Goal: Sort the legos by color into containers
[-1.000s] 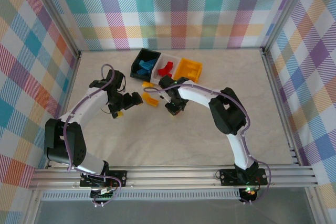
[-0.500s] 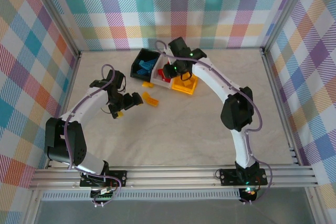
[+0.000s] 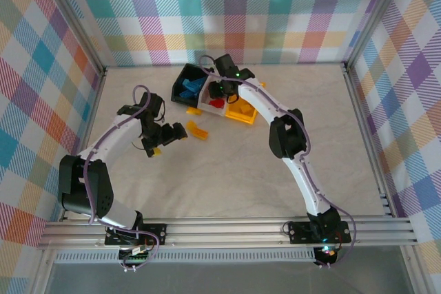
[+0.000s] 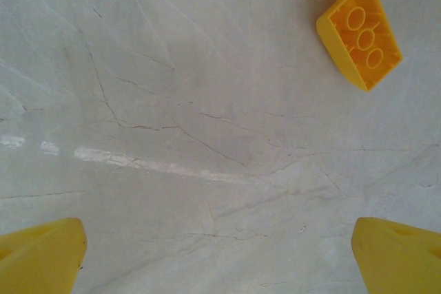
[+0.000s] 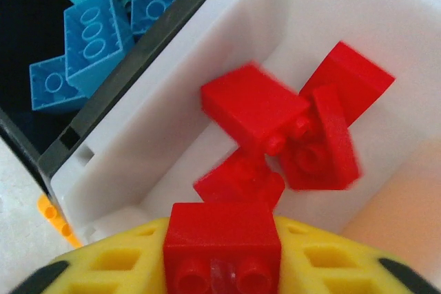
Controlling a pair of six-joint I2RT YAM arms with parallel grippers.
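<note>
At far centre, joined in a row: black bin (image 3: 186,77) at left holding blue legos (image 5: 89,39), white bin (image 5: 207,67) in the middle holding red legos (image 5: 296,129), orange-yellow bin (image 3: 244,111) at right. Above the white bin, right gripper (image 3: 218,91) clamped on a red lego (image 5: 220,235). Nearer and left, left gripper (image 4: 220,256) spread wide over bare table (image 4: 172,101), near a yellow lego (image 4: 359,32).

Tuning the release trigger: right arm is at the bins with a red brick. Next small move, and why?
Probably open the right fingers and let go. They clamp a red brick that seems to sit above the white bin, where the other red bricks lie. Blue ones are in the black bin.
</note>
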